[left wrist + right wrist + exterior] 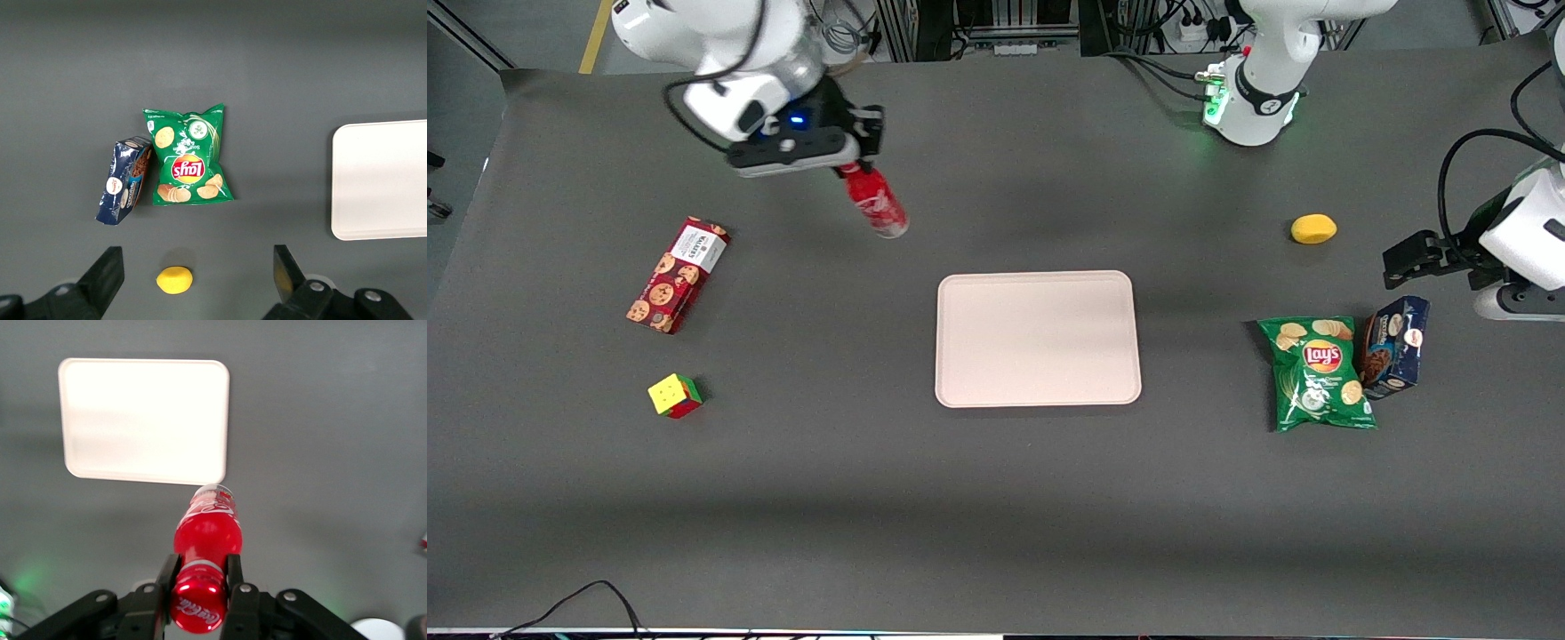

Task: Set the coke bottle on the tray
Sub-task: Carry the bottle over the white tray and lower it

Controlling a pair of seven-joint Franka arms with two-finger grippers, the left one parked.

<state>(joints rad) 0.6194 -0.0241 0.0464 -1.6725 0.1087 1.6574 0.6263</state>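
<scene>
My right gripper (852, 165) is shut on the neck of the coke bottle (876, 203), a slim red bottle with white script. It hangs in the air above the dark table, tilted, its clear base toward the tray. In the right wrist view the fingers (168, 577) clamp just under the red cap, and the bottle (208, 530) points at the tray (144, 420). The tray (1038, 339) is a pale pinkish-beige rectangle with nothing on it, nearer the front camera than the bottle and toward the parked arm's end. Its edge also shows in the left wrist view (380, 180).
A red cookie box (677, 275) and a colour cube (675, 396) lie toward the working arm's end. A green Lay's bag (1319, 372), a blue box (1394, 346) and a yellow lemon (1313, 228) lie toward the parked arm's end.
</scene>
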